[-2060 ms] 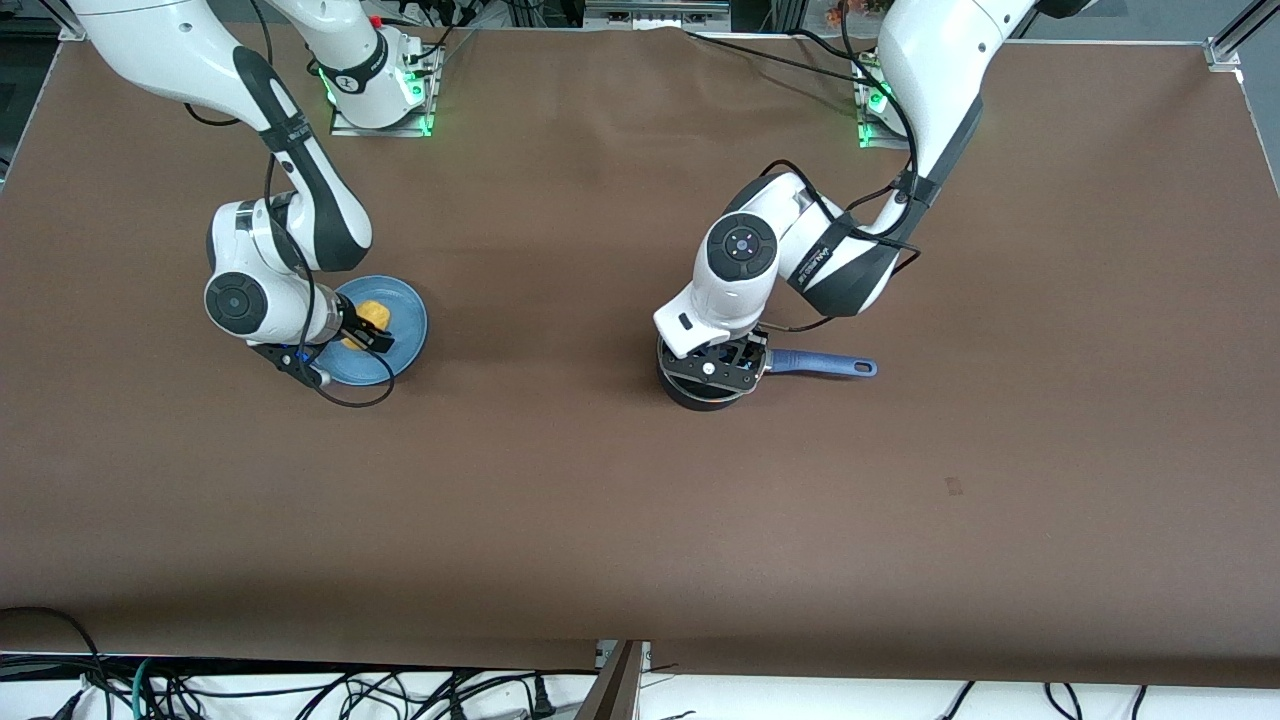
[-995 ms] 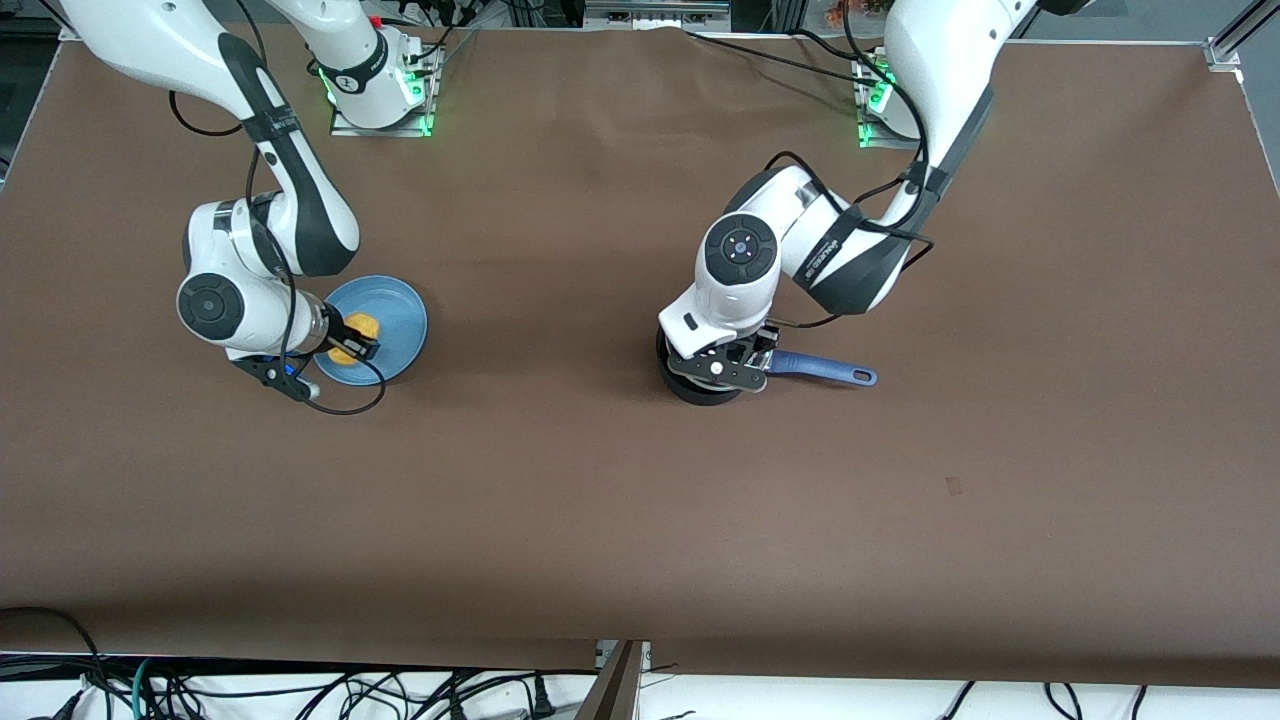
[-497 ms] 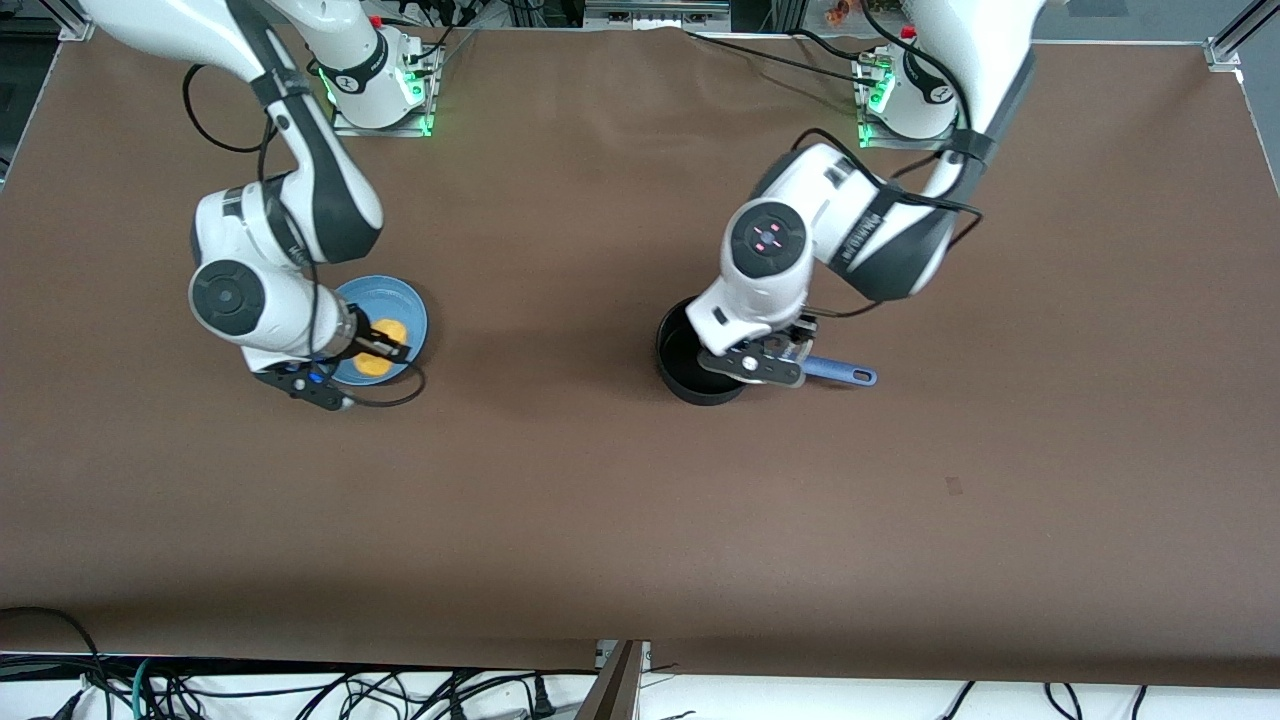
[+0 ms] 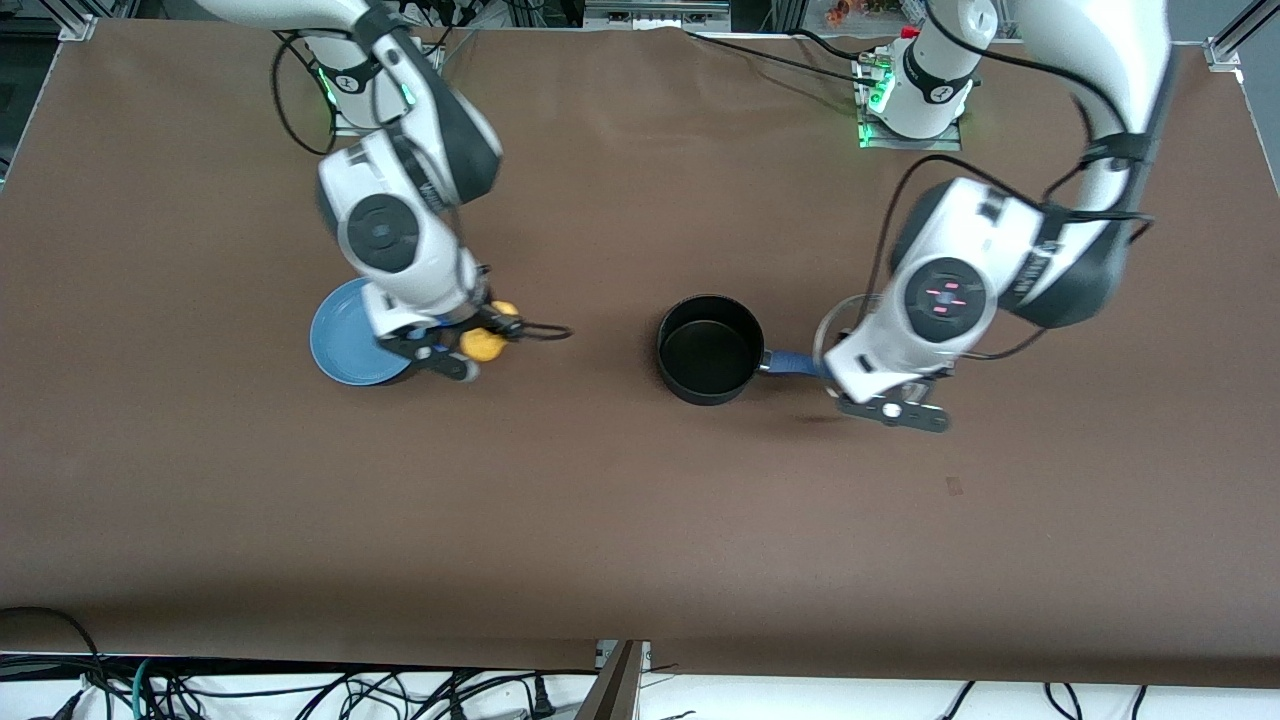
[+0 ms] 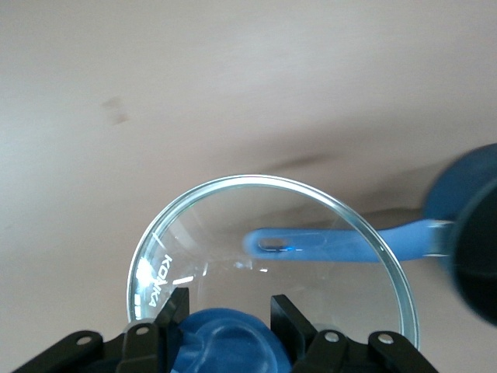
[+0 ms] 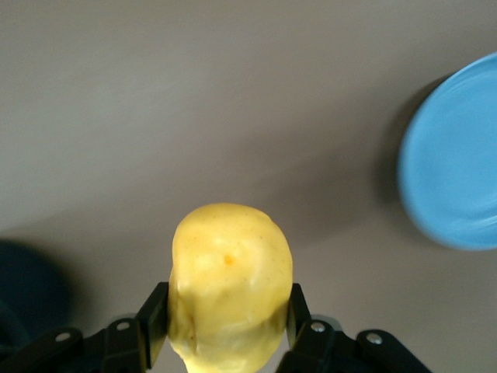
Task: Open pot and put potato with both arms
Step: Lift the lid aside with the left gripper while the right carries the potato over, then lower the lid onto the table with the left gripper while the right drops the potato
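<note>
Blue plate point(image 4: 345, 345) lies bare toward the right arm's end of the table. Right gripper point(image 4: 487, 337) is in the air over bare table just beside the plate, fingers point(image 6: 155, 322) clamped on the potato point(image 4: 484, 345). Pot point(image 4: 710, 349) stands open mid-table, interior empty, blue handle point(image 4: 795, 362) pointing toward the left arm's end. Left gripper point(image 5: 225, 330) is over that handle, fingers point(image 5: 172, 315) closed on the blue knob point(image 5: 225, 342) of the glass lid point(image 5: 272, 256), which hangs clear of the pot.
</note>
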Controlling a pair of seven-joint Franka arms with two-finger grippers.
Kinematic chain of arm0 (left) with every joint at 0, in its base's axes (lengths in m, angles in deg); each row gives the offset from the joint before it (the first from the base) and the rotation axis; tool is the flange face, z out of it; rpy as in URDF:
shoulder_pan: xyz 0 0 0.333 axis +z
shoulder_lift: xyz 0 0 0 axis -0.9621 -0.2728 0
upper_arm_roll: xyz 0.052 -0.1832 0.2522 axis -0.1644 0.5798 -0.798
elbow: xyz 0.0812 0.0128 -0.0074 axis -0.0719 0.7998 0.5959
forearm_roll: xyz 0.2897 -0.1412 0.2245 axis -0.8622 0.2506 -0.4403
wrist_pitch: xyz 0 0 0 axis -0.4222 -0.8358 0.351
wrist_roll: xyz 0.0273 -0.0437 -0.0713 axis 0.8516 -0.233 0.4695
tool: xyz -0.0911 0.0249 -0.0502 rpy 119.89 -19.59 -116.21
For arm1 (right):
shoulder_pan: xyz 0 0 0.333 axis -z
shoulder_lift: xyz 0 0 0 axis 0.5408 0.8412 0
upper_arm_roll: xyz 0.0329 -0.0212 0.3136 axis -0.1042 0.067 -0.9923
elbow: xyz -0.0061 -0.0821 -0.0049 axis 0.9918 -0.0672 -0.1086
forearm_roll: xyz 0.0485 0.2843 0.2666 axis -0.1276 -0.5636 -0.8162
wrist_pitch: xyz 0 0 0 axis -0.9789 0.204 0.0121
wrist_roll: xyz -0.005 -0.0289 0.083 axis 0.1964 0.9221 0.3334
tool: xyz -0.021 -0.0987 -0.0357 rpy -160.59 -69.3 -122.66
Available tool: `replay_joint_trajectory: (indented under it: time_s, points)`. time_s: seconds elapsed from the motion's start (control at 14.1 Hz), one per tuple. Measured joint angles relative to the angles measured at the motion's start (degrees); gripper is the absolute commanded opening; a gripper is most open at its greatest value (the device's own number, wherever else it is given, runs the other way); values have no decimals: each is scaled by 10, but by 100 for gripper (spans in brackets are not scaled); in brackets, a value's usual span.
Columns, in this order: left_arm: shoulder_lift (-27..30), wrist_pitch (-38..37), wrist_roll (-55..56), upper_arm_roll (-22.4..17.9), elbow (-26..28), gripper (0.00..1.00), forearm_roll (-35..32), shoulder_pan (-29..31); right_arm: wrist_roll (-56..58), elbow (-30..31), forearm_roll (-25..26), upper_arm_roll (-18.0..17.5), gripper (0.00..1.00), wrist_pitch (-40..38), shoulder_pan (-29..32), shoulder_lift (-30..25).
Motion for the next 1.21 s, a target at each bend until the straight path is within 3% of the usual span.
replay_joint_trajectory:
  time_s: [0.21, 0.5, 0.64, 0.92, 0.99, 1.07, 1.14, 1.21]
  points:
    - [43, 36, -19, 0, 70, 0, 0, 53, -85, -91, 0, 0, 19, 9, -76, 67]
    - [120, 240, -35, 1, 272, 0, -2, 111, -171, -173, 0, 1, 19, 100, -140, 155]
    - [127, 333, -68, 1, 342, 0, -2, 149, -199, -186, 0, 1, 19, 156, -154, 184]
    - [93, 389, -121, -1, 373, 0, -20, 206, -212, -191, 0, 1, 19, 222, -165, 214]
    - [81, 390, -121, -1, 372, 4, -31, 209, -219, -192, 0, 1, 20, 234, -167, 219]
    - [69, 391, -121, -1, 369, 60, -35, 214, -225, -192, 0, 1, 22, 244, -170, 223]
    - [57, 393, -121, -1, 364, 100, -36, 221, -230, -193, 0, 1, 30, 249, -174, 228]
    - [47, 393, -122, -1, 358, 100, -36, 228, -232, -193, 0, 1, 30, 252, -177, 231]
